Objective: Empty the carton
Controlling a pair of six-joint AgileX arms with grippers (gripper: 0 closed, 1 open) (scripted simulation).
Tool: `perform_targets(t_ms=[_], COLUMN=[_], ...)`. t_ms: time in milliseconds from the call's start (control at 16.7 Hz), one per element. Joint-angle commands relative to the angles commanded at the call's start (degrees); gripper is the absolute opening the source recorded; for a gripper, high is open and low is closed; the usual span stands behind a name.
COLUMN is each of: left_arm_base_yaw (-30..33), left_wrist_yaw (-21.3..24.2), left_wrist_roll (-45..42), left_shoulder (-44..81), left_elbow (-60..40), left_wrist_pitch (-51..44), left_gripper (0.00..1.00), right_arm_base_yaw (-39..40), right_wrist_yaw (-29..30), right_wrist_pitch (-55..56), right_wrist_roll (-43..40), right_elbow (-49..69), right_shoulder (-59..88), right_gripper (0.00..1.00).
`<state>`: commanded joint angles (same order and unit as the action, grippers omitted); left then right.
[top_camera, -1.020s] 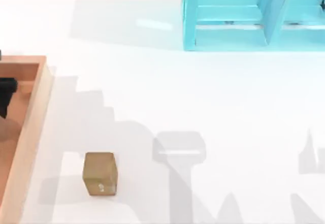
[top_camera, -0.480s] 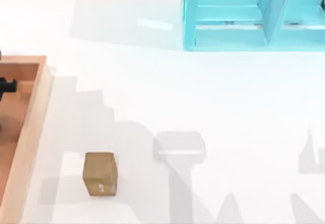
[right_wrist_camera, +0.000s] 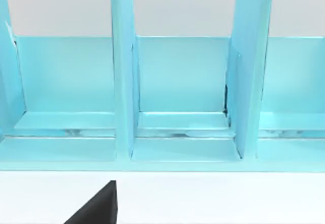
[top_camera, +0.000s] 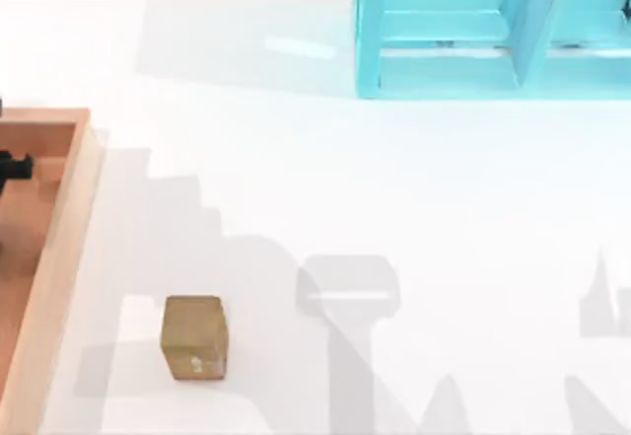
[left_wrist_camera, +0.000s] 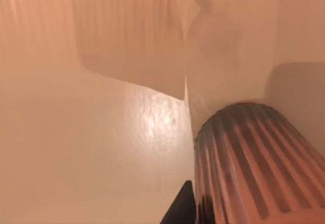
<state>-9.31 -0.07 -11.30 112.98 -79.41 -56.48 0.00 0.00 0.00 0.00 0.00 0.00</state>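
The carton (top_camera: 61, 220) lies at the table's left edge, with thick tan walls and an orange-brown floor (left_wrist_camera: 101, 148). My left gripper (top_camera: 14, 167) hangs over the carton's far part, seen as a small black piece at the picture's left border. In the left wrist view a ribbed cylinder (left_wrist_camera: 249, 168), striped dark and orange, stands on the carton's floor right beside a black part of the left gripper (left_wrist_camera: 180, 210). My right gripper (right_wrist_camera: 96, 206) is parked facing the turquoise shelf.
A small tan-brown cube (top_camera: 194, 337) rests on the white table near the front, right of the carton. A turquoise shelf unit (top_camera: 493, 31) with upright dividers (right_wrist_camera: 122, 82) stands at the back right.
A second ago more of my left gripper showed over the carton. It has since pulled towards the left edge and has held still for the last half second.
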Motion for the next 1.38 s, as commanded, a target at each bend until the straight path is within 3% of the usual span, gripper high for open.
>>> perform_targets(t_ms=[300,780,1380], left_arm_base_yaw=[-0.5,-0.3,0.3], left_wrist_yaw=[0.6,1.8,0.0], left_wrist_roll=[-1.1,-2.4,0.2], left_shoulder=[-3.5,-13.6,-2.8], left_elbow=[-3.9,-23.5,-26.0], left_wrist_pitch=[-3.9,-26.3,-28.8], left_gripper=[0.00,0.00,0.00], right_arm_base_yaw=[0.0,0.0,0.0], right_wrist_yaw=[0.0,0.0,0.0], right_wrist_pitch=[0.0,0.0,0.0], right_wrist_roll=[0.0,0.0,0.0], right_elbow=[0.0,0.0,0.0], right_shoulder=[0.0,0.0,0.0], right_gripper=[1.00,1.00,1.00])
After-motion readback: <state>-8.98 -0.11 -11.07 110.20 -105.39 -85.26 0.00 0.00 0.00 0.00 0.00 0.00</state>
